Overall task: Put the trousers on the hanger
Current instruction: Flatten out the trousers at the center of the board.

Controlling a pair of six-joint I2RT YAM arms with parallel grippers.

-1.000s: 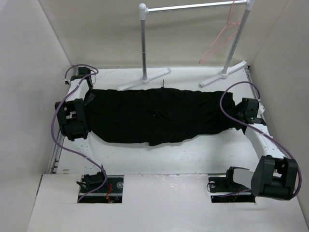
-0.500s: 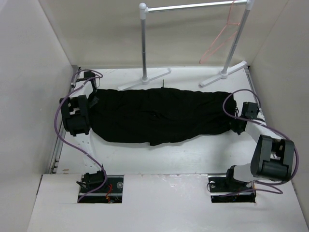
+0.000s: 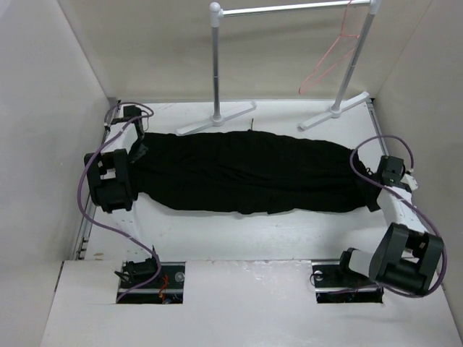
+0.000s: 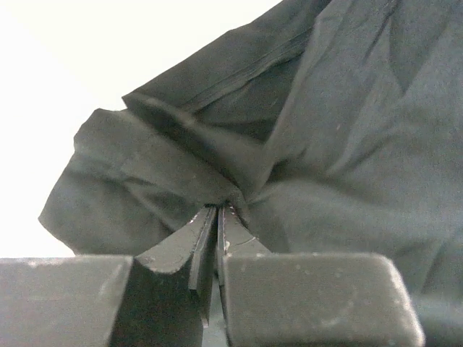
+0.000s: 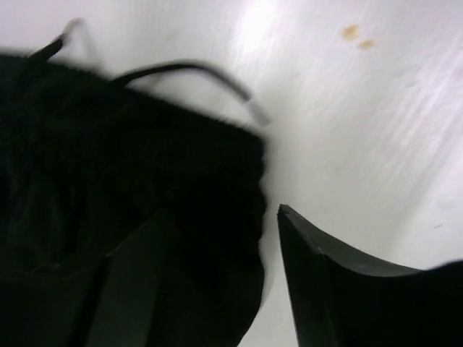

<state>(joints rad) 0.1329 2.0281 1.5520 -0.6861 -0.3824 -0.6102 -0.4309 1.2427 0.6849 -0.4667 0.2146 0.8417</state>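
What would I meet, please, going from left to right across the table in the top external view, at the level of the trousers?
Left gripper → black trousers → right gripper.

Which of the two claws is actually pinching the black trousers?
The left gripper: its jaws are clamped on a fold of the trousers. The right gripper gapes open at the other end.

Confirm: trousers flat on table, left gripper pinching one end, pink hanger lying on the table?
No. The hanger hangs from the rack's crossbar, per the top external view. The trousers are flat on the table, and the left gripper pinches one end.
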